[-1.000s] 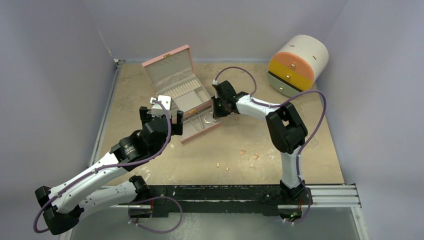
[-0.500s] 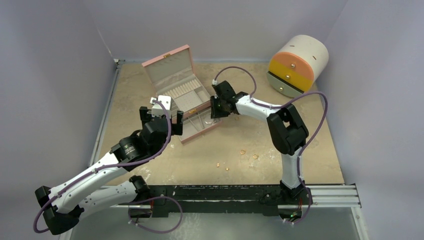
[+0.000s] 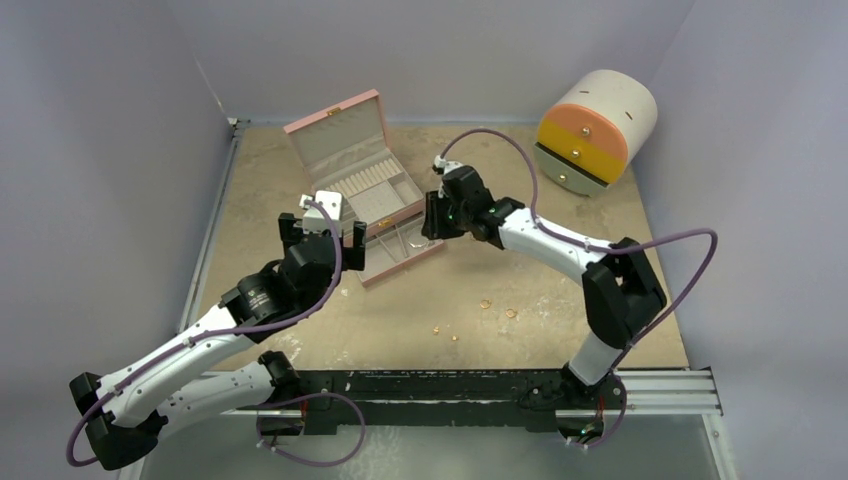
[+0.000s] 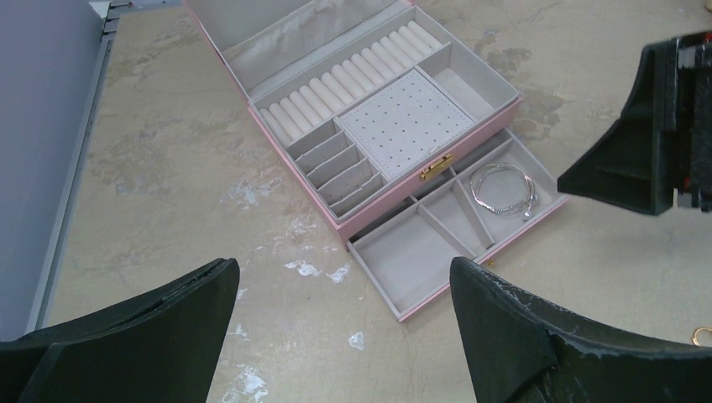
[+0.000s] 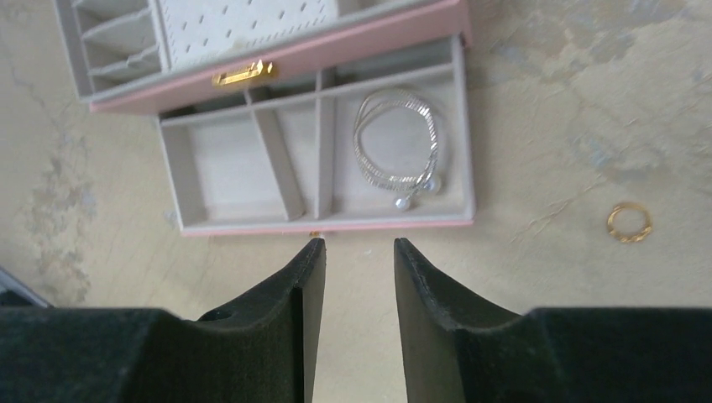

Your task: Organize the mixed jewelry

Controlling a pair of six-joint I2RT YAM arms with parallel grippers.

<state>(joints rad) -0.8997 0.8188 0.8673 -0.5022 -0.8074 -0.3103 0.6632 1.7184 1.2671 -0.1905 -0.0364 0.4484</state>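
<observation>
Several tiny gold pieces lie loose on the table in front of the right arm. One gold ring lies right of the pink box's open drawer, and another gold piece shows at the left wrist view's edge. A silver bracelet lies in the drawer's right compartment. My right gripper is open a little and empty, just in front of the drawer; in the top view the right gripper is at the box's right side. My left gripper is wide open and empty, in front of the box.
The pink jewelry box stands open with ring rolls, a stud pad and small compartments. A white cylinder with orange and yellow drawers lies at the back right. Walls close in on the left, back and right.
The right arm's elbow has swung out to the right and lower, while its gripper stays beside the drawer. The left arm has not moved.
</observation>
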